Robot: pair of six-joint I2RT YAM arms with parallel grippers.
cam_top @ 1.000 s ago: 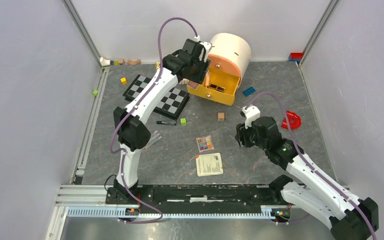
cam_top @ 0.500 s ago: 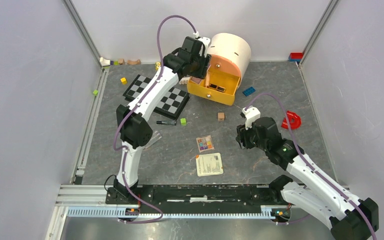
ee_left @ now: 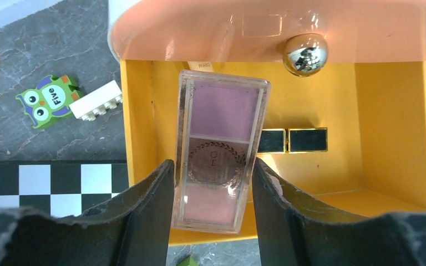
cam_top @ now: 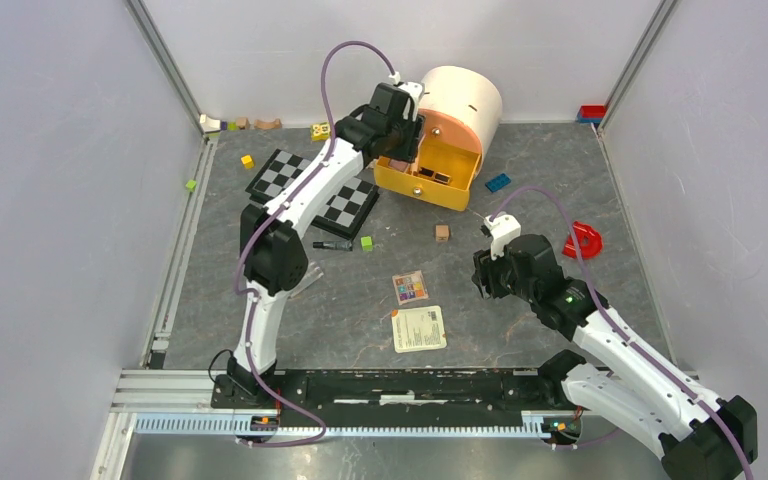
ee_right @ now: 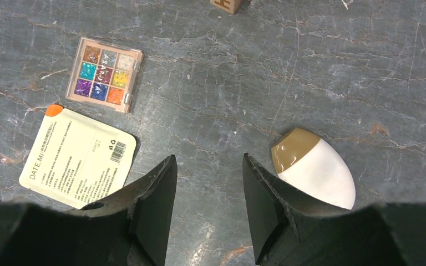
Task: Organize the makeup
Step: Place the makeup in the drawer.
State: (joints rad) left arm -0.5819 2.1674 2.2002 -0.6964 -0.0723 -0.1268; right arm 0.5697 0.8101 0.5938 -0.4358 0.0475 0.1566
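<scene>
Left wrist view alone: left pincer [ee_left: 213, 166] grips pink palette [ee_left: 222, 111] over yellow drawer [ee_left: 388, 122]; overhead, hidden. Right pincer [ee_right: 209, 160] parted, empty, near sponge [ee_right: 316, 169].

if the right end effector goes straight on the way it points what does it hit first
Probably bare grey marbled tabletop: the right end effector points between the cream printed sachet and the white egg-shaped sponge; depth is unclear.

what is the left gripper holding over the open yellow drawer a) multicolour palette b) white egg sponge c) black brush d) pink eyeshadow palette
d: the left gripper clamps the pink eyeshadow palette between its fingers, above the yellow drawer.
</scene>
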